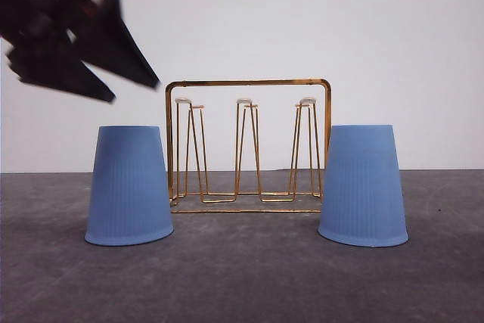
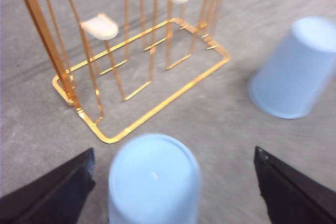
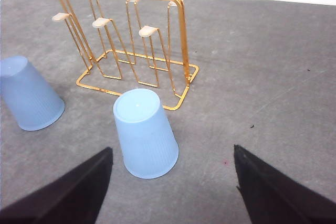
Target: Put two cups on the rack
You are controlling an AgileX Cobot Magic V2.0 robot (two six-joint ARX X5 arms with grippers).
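Two light-blue ribbed plastic cups, tapered, both upside down on the grey matte table (image 1: 242, 277): left cup (image 1: 129, 187) and right cup (image 1: 363, 185), one either side of the gold wire rack (image 1: 248, 145), near it, not touching. Rack prongs white-tipped, bare. Left gripper (image 2: 170, 182) raised, blurred, above left cup, fingers spread wide. Right gripper (image 3: 170, 187) spread apart too, facing right cup, holding nothing.
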